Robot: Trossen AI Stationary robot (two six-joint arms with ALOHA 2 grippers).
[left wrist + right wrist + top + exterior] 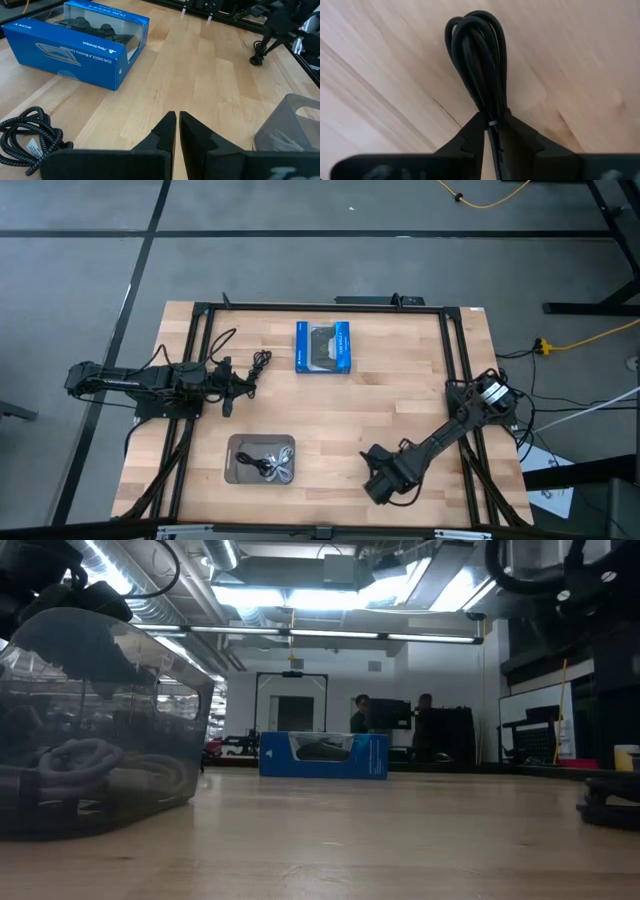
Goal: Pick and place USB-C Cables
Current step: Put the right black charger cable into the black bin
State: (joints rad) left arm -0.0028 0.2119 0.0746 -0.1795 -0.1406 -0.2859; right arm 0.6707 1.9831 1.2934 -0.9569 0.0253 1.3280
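Observation:
A black coiled USB-C cable (479, 60) sits between the fingers of my right gripper (492, 120), which points down over the table's near right part (378, 480) and is still part open around it. Another black cable (260, 363) lies loose on the wood just beyond my left gripper (232, 385), and shows braided in the left wrist view (30, 135). My left gripper (177, 122) is shut on nothing, hovering at the table's left. The clear grey tray (232, 442) near the front edge holds several coiled cables (270, 463), seen through its wall (90, 765). My right gripper straddles the black cable bundle with its two fingers at the bound part (493, 122), where a small tie wraps the strands. The fingers come from above, pointing down. The looped end (475, 25) reaches out past the fingertips toward the wood; whether it touches the table I cannot tell.
A blue-edged box (324, 346) with a dark controller inside lies at the table's far middle, also seen in the low view (323, 755). Black frame rails (455, 360) run along the table's sides. People stand in the room behind the table (362, 712).

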